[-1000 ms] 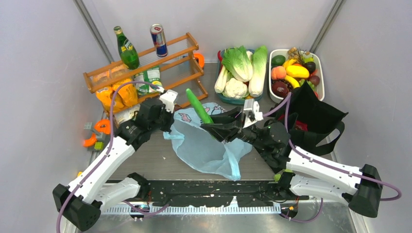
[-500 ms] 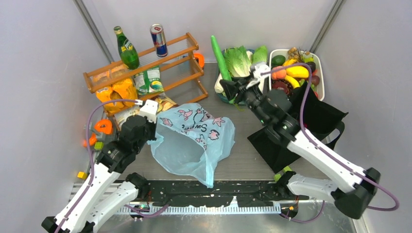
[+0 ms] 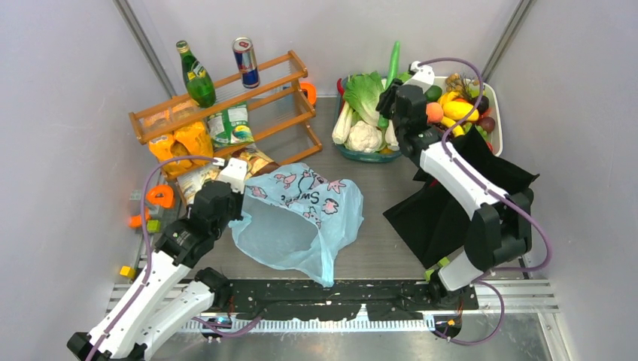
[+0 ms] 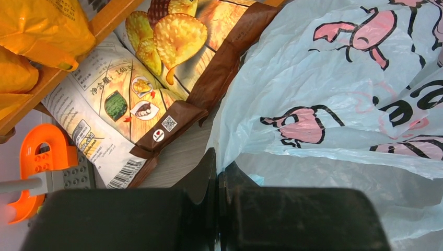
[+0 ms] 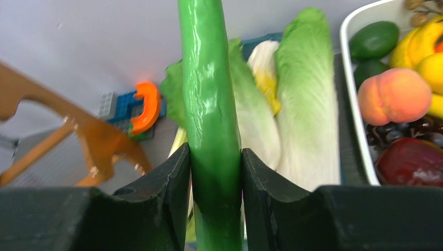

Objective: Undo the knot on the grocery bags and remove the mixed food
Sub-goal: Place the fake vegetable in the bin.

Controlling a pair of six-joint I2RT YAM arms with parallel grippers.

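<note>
Grey walls close off the tabletop (image 3: 376, 177) on three sides. My left tool (image 4: 217, 163) has its jaws pressed together on the rim of the light-blue bag (image 3: 301, 218). That bag lies slumped mid-tabletop, its mouth open on that tool's side, and a brown crisp packet (image 4: 177, 73) lies just beside it. My right tool (image 5: 215, 162) stretches to the far end, jaws partly apart and clamped on the cucumber (image 5: 206, 78). It holds the cucumber near upright above the vegetable tray (image 3: 360, 156), with cabbage (image 5: 308, 104) behind. I see the black tote (image 3: 451, 210) under that arm, near the fruit tray (image 3: 496, 131).
</note>
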